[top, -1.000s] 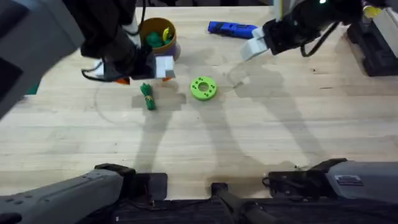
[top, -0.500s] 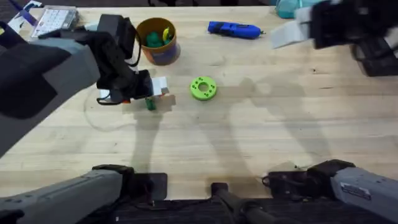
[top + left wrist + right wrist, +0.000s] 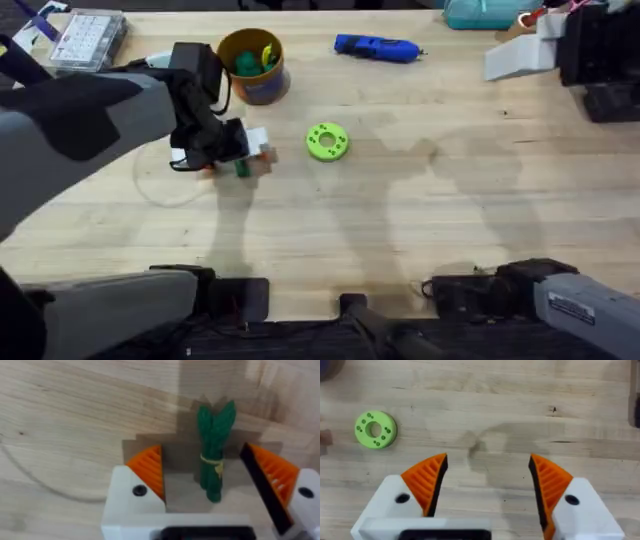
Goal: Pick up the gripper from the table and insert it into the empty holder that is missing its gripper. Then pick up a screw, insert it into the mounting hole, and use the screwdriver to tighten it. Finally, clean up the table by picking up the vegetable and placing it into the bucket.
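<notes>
**A:** Where is your left gripper (image 3: 212, 485) now?

**B:** Low over the worktop (image 3: 420, 230), at about ten o'clock from the middle of the overhead view. Its fingers (image 3: 147, 467) are spread, and the vegetable (image 3: 213, 450) lies flat on the wood between the two orange pads, touching neither that you can see. Its leafy end points away from the wrist.

**A:** And the bucket (image 3: 252, 66)?

**B:** Up at eleven o'clock, near the far edge, just beyond your left arm. There is something green and yellow inside it; you cannot tell what.

**A:** The screwdriver (image 3: 377, 47)?

**B:** Lying on its side at twelve o'clock, near the far edge, well apart from both arms.

**A:** Your right gripper (image 3: 487, 482)?

**B:** It hangs at the two o'clock corner, fingers spread with bare wood under them. From its wrist you see the green disc (image 3: 376, 429) off to one side; overhead, that disc sits near the middle, just beside the vegetable.
</notes>
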{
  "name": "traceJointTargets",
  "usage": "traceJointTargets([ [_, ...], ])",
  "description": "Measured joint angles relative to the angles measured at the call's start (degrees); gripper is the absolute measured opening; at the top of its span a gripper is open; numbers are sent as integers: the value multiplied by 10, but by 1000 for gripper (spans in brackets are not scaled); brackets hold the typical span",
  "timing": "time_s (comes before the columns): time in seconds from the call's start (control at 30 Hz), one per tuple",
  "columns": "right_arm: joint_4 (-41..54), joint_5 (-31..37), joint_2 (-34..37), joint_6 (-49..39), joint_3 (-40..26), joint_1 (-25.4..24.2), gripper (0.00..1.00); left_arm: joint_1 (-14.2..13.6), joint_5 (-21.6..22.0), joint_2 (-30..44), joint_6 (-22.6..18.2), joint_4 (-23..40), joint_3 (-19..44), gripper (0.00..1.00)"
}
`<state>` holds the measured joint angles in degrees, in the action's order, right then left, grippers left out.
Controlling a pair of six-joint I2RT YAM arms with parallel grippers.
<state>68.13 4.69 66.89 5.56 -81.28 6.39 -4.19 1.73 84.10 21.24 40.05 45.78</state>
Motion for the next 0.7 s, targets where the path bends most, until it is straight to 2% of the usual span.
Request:
traceJointTargets([
  [0.07,0,0,0,0,0,0,973,3,4,2,6,-5,1,784],
  [0.2,1,0,0,0,0,0,973,4,-9,3,7,-17,1,163],
  [0.23,1,0,0,0,0,0,973,3,-10,3,6,-16,3,59],
  [0.27,1,0,0,0,0,0,973,3,-11,3,7,-17,3,26],
  [0.4,2,0,0,0,0,0,973,3,-16,4,8,-13,5,26],
  [0.53,2,0,0,0,0,0,973,4,-30,6,7,23,21,26],
  [0.7,2,0,0,0,0,0,973,4,-37,-8,-15,73,103,26],
])
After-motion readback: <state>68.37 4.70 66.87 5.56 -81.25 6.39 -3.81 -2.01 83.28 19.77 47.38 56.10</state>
